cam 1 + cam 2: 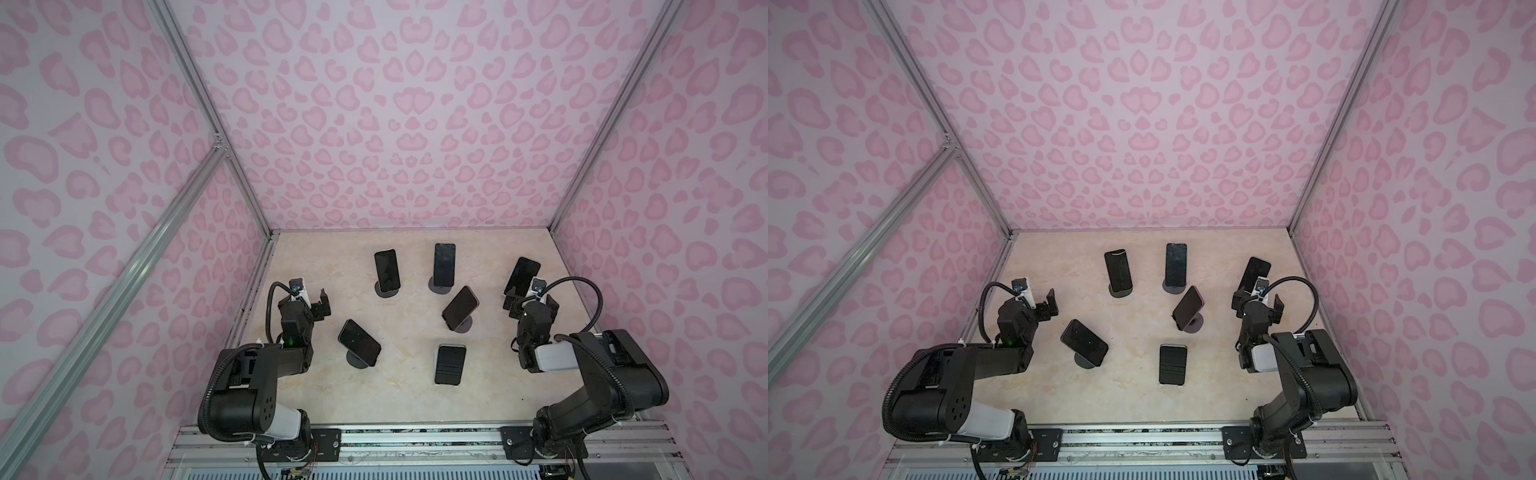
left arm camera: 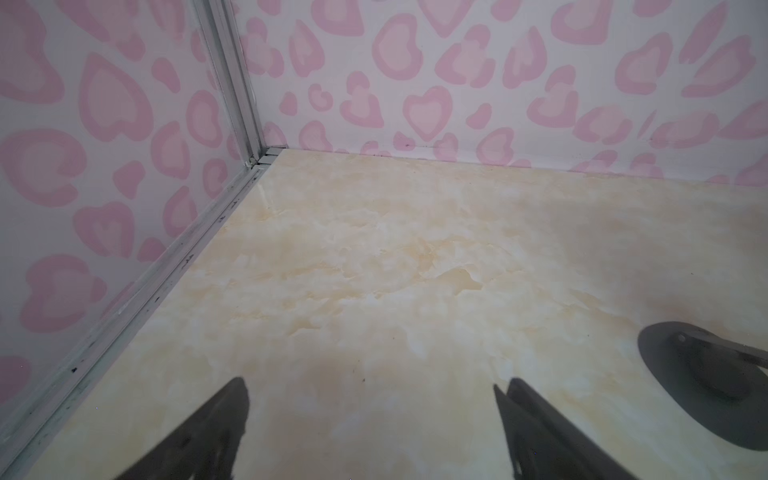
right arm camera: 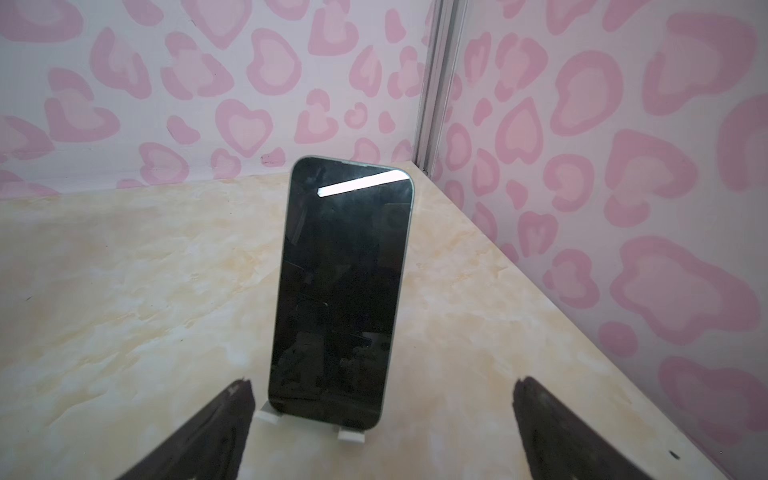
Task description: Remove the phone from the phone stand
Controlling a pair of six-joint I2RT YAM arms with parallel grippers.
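Observation:
Several dark phones lean on stands across the marble table in both top views. The far right phone stands upright on a white stand. In the right wrist view this phone faces me, its screen black. My right gripper is open just in front of its lower edge, touching nothing. Near the left wall my left gripper is open over bare table, with a dark round stand base off to one side.
Other phones on round dark stands: back left, back centre, centre right, front left; front centre on a light stand. Pink patterned walls with metal frame posts enclose the table on three sides.

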